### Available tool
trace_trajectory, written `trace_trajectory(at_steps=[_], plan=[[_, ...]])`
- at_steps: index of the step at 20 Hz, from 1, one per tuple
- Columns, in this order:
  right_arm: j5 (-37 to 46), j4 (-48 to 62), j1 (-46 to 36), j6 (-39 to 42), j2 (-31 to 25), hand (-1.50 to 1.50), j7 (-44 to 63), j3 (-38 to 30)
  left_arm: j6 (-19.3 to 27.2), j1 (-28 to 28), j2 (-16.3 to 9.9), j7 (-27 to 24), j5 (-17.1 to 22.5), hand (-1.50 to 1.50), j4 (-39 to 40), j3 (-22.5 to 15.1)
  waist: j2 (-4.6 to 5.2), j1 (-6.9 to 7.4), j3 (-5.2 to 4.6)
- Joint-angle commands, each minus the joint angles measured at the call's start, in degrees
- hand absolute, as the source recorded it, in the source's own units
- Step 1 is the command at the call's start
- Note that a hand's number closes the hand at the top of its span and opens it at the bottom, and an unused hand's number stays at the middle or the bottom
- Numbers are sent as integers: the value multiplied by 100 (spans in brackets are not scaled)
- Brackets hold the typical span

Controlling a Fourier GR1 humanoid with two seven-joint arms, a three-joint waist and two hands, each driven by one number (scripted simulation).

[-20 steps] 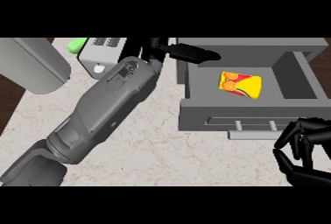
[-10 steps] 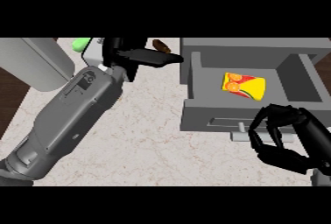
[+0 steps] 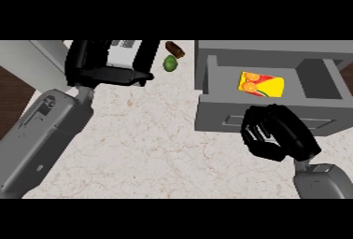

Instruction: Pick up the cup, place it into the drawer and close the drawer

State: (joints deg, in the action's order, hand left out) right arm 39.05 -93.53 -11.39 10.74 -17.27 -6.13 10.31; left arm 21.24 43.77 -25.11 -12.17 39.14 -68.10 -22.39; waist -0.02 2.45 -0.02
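1. Marbled beige counter (image 3: 144, 154) fills most of my head view, with dark floor showing at the left edge.
2. Grey drawer (image 3: 269, 93) stands pulled open at upper right; its front panel (image 3: 269, 122) faces me.
3. Left forearm (image 3: 41, 140) runs up the left side; the left hand (image 3: 110, 70) sits over a pale grey-and-white object (image 3: 124, 51) at the top. Fingers are open in front of it, not wrapped around it.
4. Right hand (image 3: 279, 133) hovers at the drawer front, fingers curled inward, nothing visibly held.
5. Yellow cup with an orange print (image 3: 260, 84) lies tilted inside the drawer, the only item there.
6. Small green fruit (image 3: 169, 62) and a brown item (image 3: 175, 48) lie on the counter just left of the drawer.
7. Cup: it is the yellow item with the orange print in the drawer. The pale object under the left hand is a toaster; I judge the placing done, with the drawer still to close.
8. Handling guess: a cup should be light, rigid, smooth-walled, so I'd wrap around the body mid-height rather than pinch the rim.
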Motion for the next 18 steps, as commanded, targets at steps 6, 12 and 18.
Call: trace_trajectory(at_steps=[6,12,18], plan=[[1254,2959,-1316,-1153,281,150,-813,181,-250,-1273,-365,-263,-100,-150,-924,261,25,-20,7],[1366,5260,-2478,-1923,690,150,-1385,-245,-749,-1641,-606,-208,10,-150,-1138,618,64,13,12],[1116,6643,-3839,-1559,495,150,-1572,-826,-1262,-1729,-900,-197,123,-150,-1050,955,115,94,13]])
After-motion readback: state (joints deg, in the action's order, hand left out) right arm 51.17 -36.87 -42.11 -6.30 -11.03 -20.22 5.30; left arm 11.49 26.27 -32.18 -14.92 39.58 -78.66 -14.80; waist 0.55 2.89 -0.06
